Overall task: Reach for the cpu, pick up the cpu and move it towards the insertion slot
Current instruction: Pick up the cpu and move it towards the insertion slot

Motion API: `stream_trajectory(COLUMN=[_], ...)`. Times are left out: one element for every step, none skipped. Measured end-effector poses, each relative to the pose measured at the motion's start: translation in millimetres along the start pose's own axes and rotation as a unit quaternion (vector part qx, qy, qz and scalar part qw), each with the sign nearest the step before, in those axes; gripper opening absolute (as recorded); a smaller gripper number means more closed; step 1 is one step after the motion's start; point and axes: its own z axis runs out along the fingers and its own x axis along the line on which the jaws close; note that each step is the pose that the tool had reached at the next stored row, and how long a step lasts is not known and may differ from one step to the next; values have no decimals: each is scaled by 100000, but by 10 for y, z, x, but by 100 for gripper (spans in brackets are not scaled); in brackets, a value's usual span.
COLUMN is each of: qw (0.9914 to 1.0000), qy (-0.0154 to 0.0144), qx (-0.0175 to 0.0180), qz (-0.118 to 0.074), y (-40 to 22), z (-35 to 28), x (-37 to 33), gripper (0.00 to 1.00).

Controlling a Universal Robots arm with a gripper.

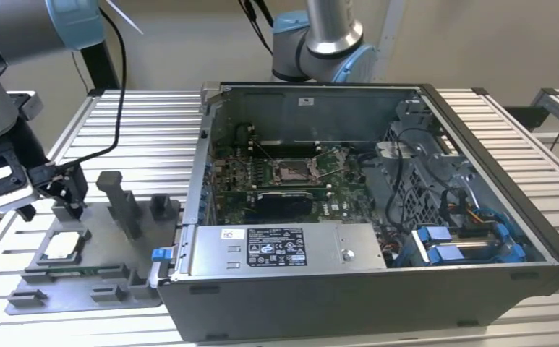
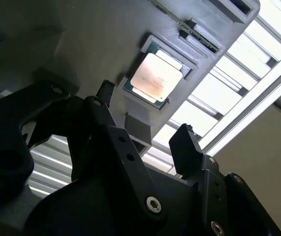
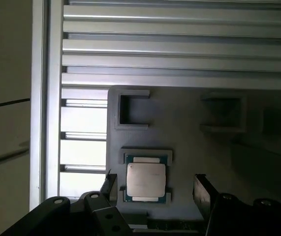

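Black gripper fingers [image 3: 202,191] stand closest to the lens in both wrist views, spread wide with nothing between their pads. The gripper [image 1: 59,194] hangs released over the end of the grey fixture plate [image 1: 71,298] at the exterior view's left, clear of the plate's surface.

The cpu [image 3: 146,179] lies flat in a shallow square recess of that plate, its pale silvery top up and a green rim showing around it. The recess is close to the plate's edge at the exterior view's left. In the first wrist view the chip falls within the gap of the jaws, nearer one finger than the other, and neither finger touches it. In the second wrist view it sits a little beyond the fingertips.

Grey upright blocks [image 1: 115,199] rise from the plate just beside the gripper. The plate rests on a slatted metal table [image 1: 510,130], at its edge toward the exterior view's left.

An open computer case [image 1: 356,289] stands next to the plate on the same table. The insertion slot [image 1: 293,171], a shiny metal frame on green board, lies inside the case, well apart from the cpu.
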Motion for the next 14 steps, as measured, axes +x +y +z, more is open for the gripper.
stream_trajectory(qw=[100000, 100000, 100000, 100000, 100000, 100000, 100000, 100000, 100000, 100000, 100000, 100000, 100000, 100000], qy=[6, 2, 2, -2, 1, 10, 1, 1, 2, -1, -2, 2, 11, 0], qx=[3, -1, -1, -7, -4, 2, -5, -2, 0, -3, -3, -1, 5, -2], qz=[3, 3, 3, 0, 4, 6, 14, 17, 16, 8, 10, 16, 13, 11], y=[0, -1, -2, -4, -9, -16, -20, -24, -29, -35, -40, -44, -50, -53], z=[4, 10, 14, 21, 28, 34, 43, 52, 62, 71, 81, 91, 99, 109], x=[3, 5, 6, 7, 8, 9, 9, 10, 10, 10, 12, 14, 16, 18], gripper=[100, 100, 100, 100, 100, 100, 100, 100, 100, 100, 100, 100, 100, 100])
